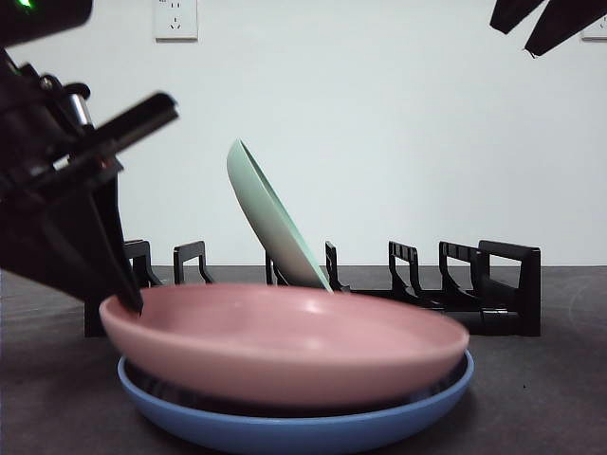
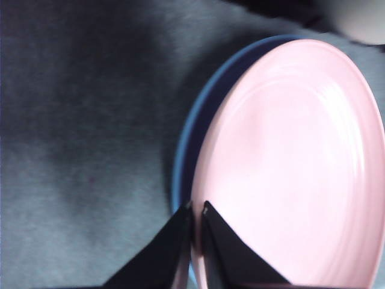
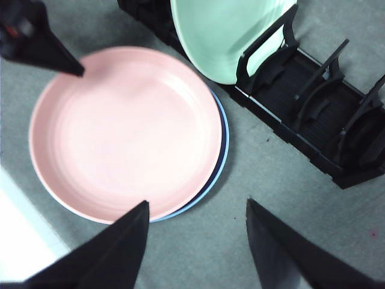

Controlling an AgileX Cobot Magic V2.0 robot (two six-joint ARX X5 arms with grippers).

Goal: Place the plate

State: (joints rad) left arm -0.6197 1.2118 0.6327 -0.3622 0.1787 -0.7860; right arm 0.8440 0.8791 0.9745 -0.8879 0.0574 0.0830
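Observation:
A pink plate (image 1: 285, 341) lies on a blue plate (image 1: 294, 428) at the table's front; its left side is lifted slightly. My left gripper (image 1: 121, 301) is shut on the pink plate's left rim, seen in the left wrist view (image 2: 197, 208) with the pink plate (image 2: 295, 168) over the blue plate (image 2: 186, 138). A green plate (image 1: 270, 218) leans in the black rack (image 1: 455, 294) behind. My right gripper (image 3: 195, 208) is open and empty, high above the pink plate (image 3: 126, 132), blue plate (image 3: 221, 158), green plate (image 3: 228, 30) and rack (image 3: 313, 102).
The rack has several free slots to the right of the green plate. A white wall with an outlet (image 1: 175, 17) stands behind. The right arm shows as a black tip (image 1: 550, 19) at the top right corner.

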